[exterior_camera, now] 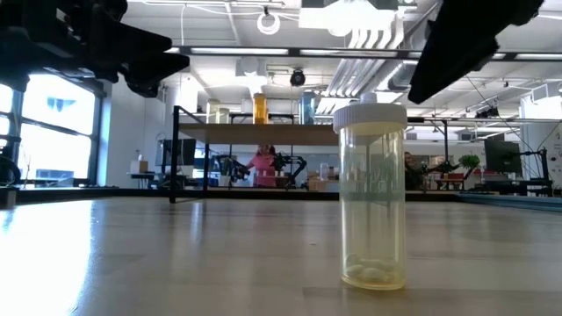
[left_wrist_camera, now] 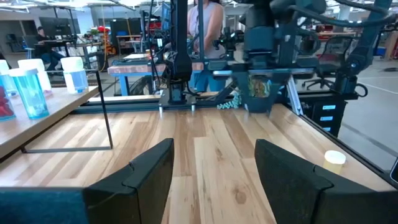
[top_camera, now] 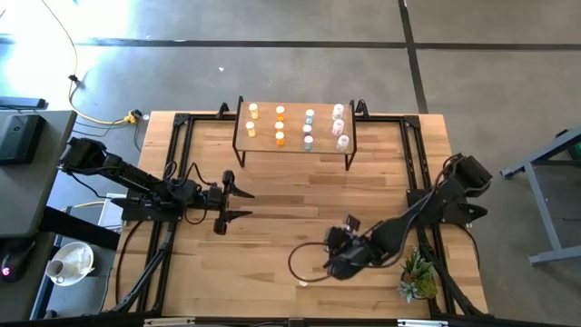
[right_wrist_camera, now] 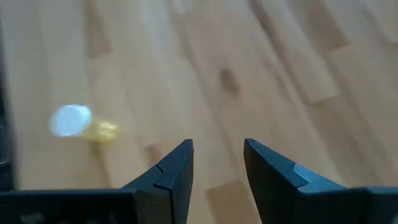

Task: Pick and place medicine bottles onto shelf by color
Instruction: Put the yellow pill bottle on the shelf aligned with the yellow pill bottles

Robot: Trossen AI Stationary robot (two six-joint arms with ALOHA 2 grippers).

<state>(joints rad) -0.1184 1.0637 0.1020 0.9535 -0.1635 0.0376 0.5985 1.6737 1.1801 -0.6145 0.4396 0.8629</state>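
Item: yellowish medicine bottle (exterior_camera: 372, 197), white cap, standing upright on the worktop (top_camera: 300, 209) near its front edge, alone and well apart from the shelf (top_camera: 295, 147).

Contents: a few pale pills at the bottom; otherwise empty, so it is likely very light and easy to tip.

Handling: rigid clear plastic, smooth and probably slippery. Best taken across the body just below the cap, squarely from both sides, so it does not squirt out or topple.

Right end effector (right_wrist_camera: 217, 163): hovers above the worktop just beside the bottle, fingers apart with a moderate gap, holding nothing. The bottle sits off to one side of its fingers, not between them.

Left end effector (left_wrist_camera: 214, 171): waits over the left half of the worktop, fingers spread wide, empty.

Shelf: at the far edge, already carrying about a dozen bottles in columns, orange, bluish and pinkish.

Hard to make out: in the high view the bottle is a tiny pale speck by the right arm; the wrist picture blurs it, so its exact offset is uncertain.
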